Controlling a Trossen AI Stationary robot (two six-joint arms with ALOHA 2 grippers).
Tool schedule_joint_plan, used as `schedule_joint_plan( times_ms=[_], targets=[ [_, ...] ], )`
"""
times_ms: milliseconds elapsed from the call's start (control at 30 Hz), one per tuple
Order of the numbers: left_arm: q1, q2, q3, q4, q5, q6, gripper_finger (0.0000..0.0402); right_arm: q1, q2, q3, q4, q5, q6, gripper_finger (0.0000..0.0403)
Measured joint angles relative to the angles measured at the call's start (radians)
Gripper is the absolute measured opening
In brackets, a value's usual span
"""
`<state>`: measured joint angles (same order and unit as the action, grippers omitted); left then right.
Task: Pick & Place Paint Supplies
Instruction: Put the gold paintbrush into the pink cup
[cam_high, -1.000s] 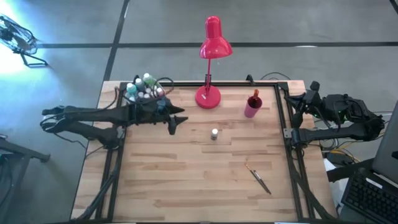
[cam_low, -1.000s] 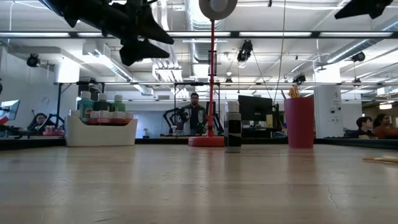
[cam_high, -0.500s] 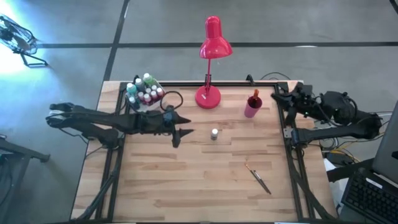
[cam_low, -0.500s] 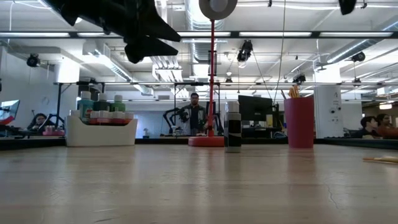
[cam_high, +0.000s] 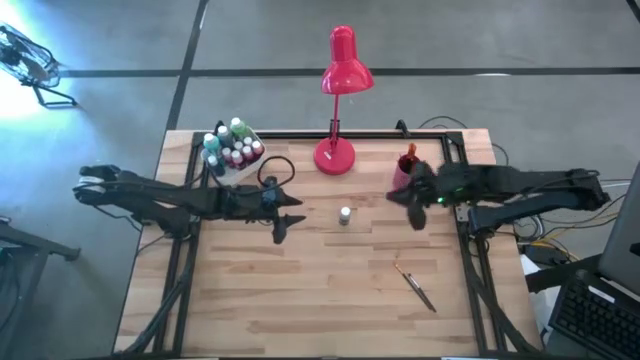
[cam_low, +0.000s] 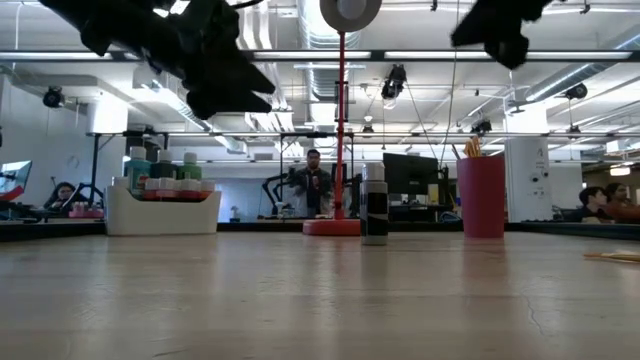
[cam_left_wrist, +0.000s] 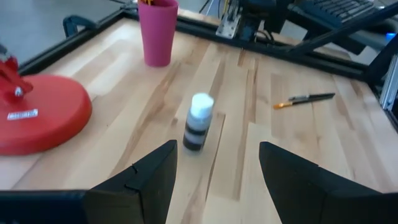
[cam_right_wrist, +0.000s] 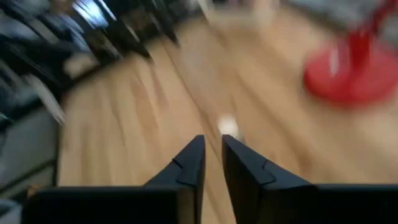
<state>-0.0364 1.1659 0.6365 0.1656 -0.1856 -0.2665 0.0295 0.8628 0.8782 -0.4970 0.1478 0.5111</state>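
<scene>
My left tool hangs open at frame centre-left beside the small white-capped dark paint bottle; my right tool, fingers nearly together, empty, centre-right.

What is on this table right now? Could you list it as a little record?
bottle alone: small white-capped paint bottle, upright at mid-table
bottle box: white box of paint bottles, back left corner
cup: pink cup with brushes, back right
brushes: two paintbrushes lying flat, front right
lamp: red desk lamp, back edge
left gripper: open, facing the lone bottle
right gripper: beside the cup
</scene>
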Motion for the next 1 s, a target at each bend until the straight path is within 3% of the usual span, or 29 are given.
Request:
schedule_joint_plan(
  times_ms=[267, 467, 767, 1000],
  targets=[
    [0.000, -0.010, -0.038, 0.001, 0.000, 0.010, 0.0232, 0.082, 0.204, 0.014, -0.263, -0.026, 0.286, 0.0114],
    [0.000, -0.011, -0.037, 0.007, 0.000, 0.015, 0.0232, 0.175, 0.316, 0.016, -0.262, -0.054, 0.382, 0.0149],
    [0.000, -0.011, -0.037, -0.014, 0.000, 0.015, 0.0232, 0.348, 0.423, 0.028, -0.281, -0.037, 0.627, 0.0169],
    [0.000, -0.011, -0.037, -0.018, 0.001, 0.007, 0.0232, 0.385, 0.557, 0.023, -0.284, -0.025, 0.754, 0.0181]
  ],
)
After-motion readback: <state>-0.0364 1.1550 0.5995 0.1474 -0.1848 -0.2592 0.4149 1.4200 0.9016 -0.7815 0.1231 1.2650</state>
